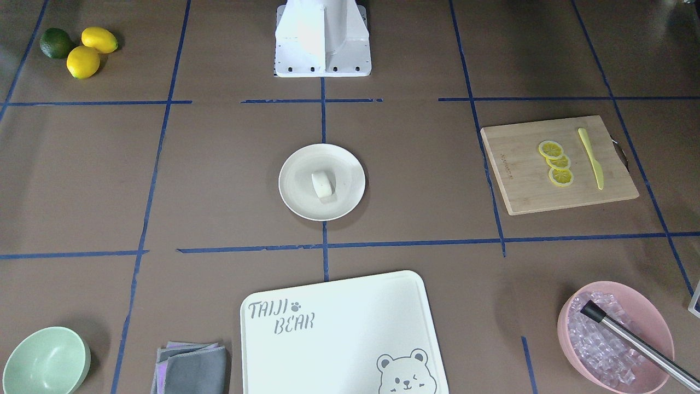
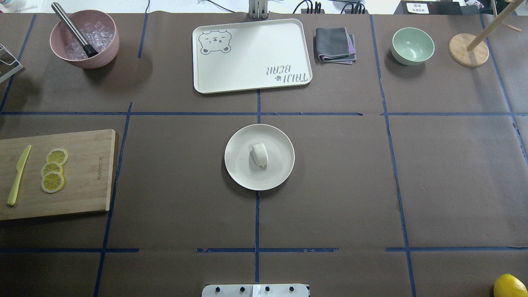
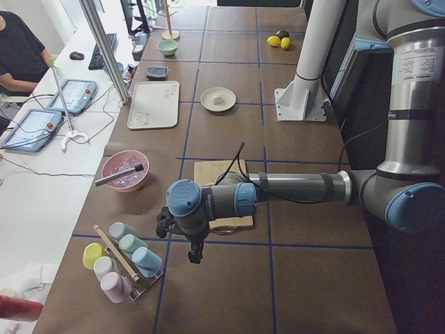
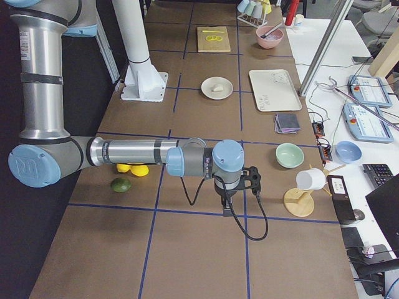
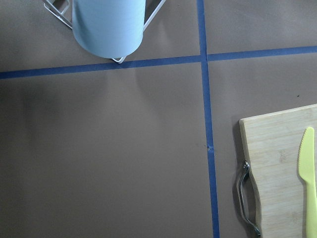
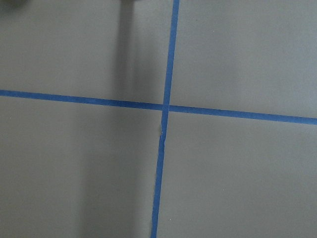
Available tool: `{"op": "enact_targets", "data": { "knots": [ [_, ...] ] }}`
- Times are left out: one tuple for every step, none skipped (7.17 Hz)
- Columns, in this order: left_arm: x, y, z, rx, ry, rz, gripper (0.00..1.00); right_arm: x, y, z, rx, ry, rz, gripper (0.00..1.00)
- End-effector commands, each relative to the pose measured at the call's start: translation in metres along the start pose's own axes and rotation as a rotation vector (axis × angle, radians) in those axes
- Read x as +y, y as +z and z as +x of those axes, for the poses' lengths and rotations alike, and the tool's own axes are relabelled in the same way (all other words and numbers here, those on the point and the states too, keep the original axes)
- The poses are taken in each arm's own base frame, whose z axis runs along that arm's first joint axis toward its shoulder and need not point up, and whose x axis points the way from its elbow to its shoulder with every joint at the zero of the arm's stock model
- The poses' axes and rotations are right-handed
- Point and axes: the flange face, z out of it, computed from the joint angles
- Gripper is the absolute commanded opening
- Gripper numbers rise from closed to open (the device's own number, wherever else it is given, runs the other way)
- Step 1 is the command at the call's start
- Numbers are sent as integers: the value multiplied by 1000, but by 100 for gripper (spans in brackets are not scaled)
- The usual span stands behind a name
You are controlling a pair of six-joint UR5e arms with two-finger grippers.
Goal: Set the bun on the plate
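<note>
The bun (image 2: 260, 155), a small white oblong lump, lies in the middle of the round cream plate (image 2: 239, 173) at the table's centre; both also show in the front view, the bun (image 1: 322, 184) on the plate (image 1: 295, 197). Neither arm is over the plate. My left gripper (image 3: 195, 255) hangs over the table's left end, near the cup rack, far from the plate. My right gripper (image 4: 225, 209) hangs high over the table's right end. Both show only in the side views, so I cannot tell whether they are open or shut.
A bamboo board (image 2: 88, 198) carries lemon slices (image 2: 53, 181) and a yellow knife (image 2: 17, 176). Along the far edge stand a pink bowl of ice (image 2: 103, 55), the bear-printed board (image 2: 255, 53), a folded cloth (image 2: 335, 44), a green bowl (image 2: 412, 45) and a wooden stand (image 2: 468, 50). Lemons (image 1: 83, 61) lie near the right end.
</note>
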Motion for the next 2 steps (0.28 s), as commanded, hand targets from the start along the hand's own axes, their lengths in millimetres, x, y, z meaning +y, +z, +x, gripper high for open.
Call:
{"op": "enact_targets", "data": {
  "knots": [
    [0,0,0,-1,0,0,100,0,0,0,0,1,0,100],
    [0,0,0,1,2,0,100,0,0,0,0,1,0,100]
  ]
}}
